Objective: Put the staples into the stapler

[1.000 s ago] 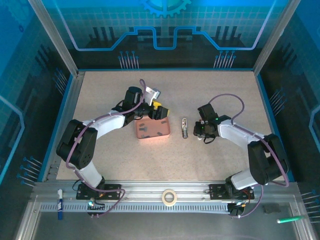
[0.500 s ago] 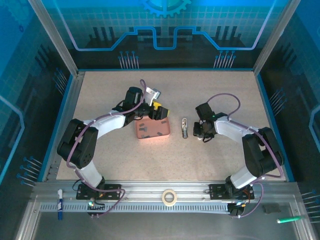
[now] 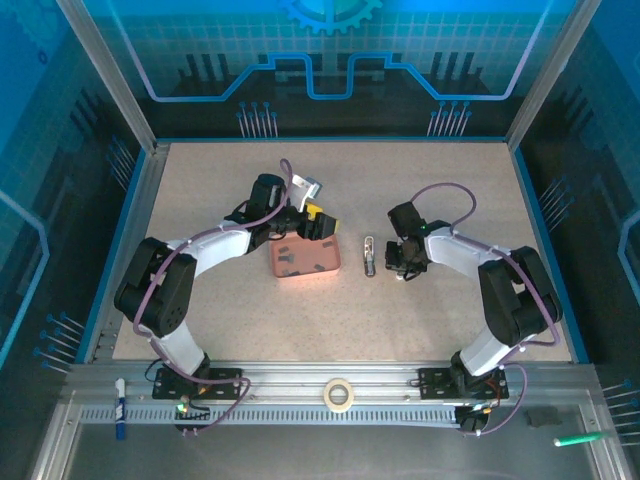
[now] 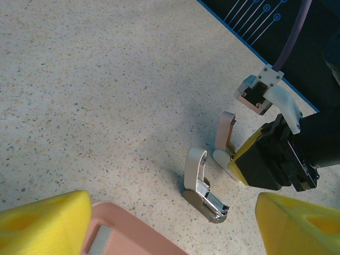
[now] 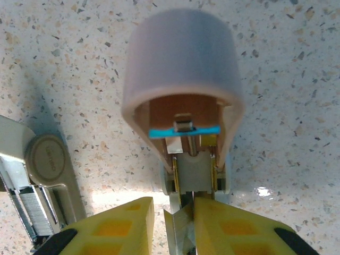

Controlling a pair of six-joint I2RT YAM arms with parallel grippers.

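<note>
While the right claw is part open around the near end of the first stapler, a thin metal tongue is between its yellow pads at 6 o'clock of the right wrist view. The stapler's pale cap is swung open toward 12. Inside the cap: brown lining, a blue strip, a small metal tab. The second stapler lies at 8 o'clock of the first one, just beside it, on the speckled table, round label up. A ribbed metal row sits in its open channel; can't tell what it is.

Top cam: right claw is approx table centre, a bit toward 3 o'clock. The second stapler is at its 9 o'clock. The pink tray is further toward 9, near that stapler but apart from it. The left claw hangs over the tray's 1 o'clock corner.

Left wrist cam: left claw is released, yellow fingers wide apart, nothing btw them, w/ the tray below at 6–7 o'clock. The staples: one grey strip shows in the tray at 7 o'clock; the rest is cut off by the frame edge. Both staplers stand at 3–4 o'clock w/ caps up. The second stapler has its metal channel exposed. The first stapler touches the right claw's yellow finger.
</note>
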